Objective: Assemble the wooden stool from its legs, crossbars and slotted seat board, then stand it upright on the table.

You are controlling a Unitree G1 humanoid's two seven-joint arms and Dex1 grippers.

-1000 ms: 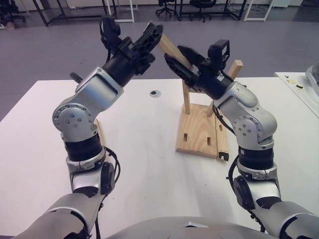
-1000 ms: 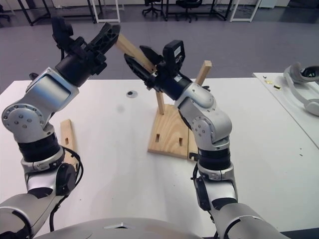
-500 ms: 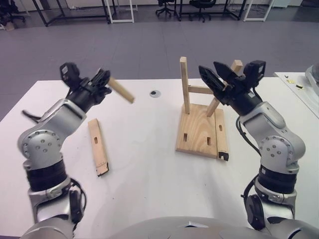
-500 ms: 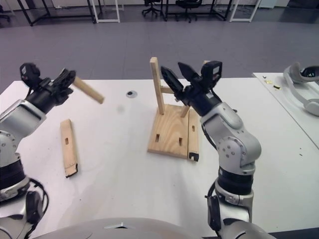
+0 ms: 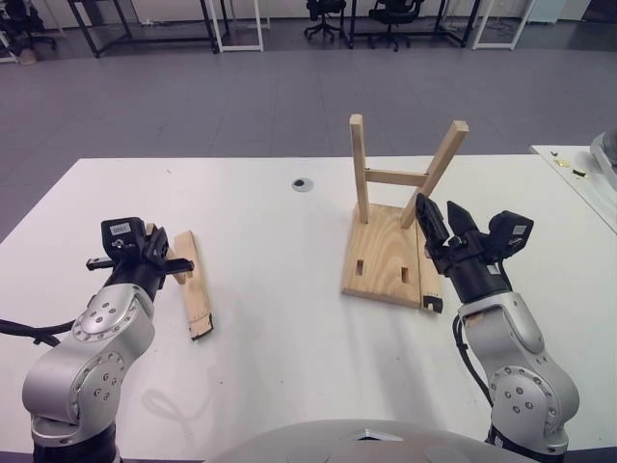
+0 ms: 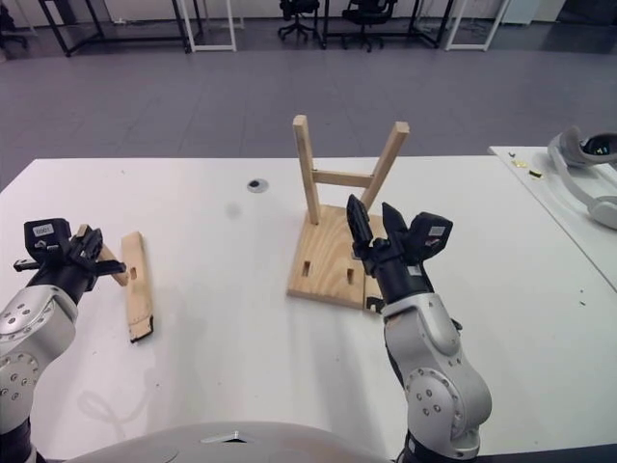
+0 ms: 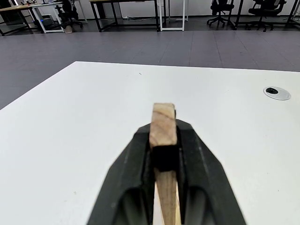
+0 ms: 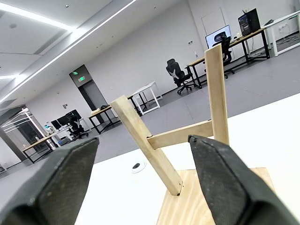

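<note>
The slotted seat board (image 5: 378, 262) lies flat on the white table (image 5: 280, 318). Two legs (image 5: 359, 166) (image 5: 440, 162) stand up from it, joined by a crossbar (image 5: 395, 177). Another wooden bar (image 5: 429, 273) lies along the board's right edge. My right gripper (image 5: 440, 222) hovers open just right of the board's near half, and its black fingers (image 8: 56, 183) frame the standing legs. At the table's left, my left gripper (image 6: 89, 257) is shut on a short wooden piece (image 7: 163, 123), held low beside a loose leg (image 5: 194, 286) lying flat.
A round cable port (image 5: 303, 183) sits in the table behind the middle. A second table with a white headset-like object (image 6: 590, 166) stands to the right. Desks and office chairs are far behind on the grey floor.
Both arms have dropped from high above the table. The left gripper carried its wooden piece down to the left beside the lying leg. The right gripper pulled back toward me, still open.
</note>
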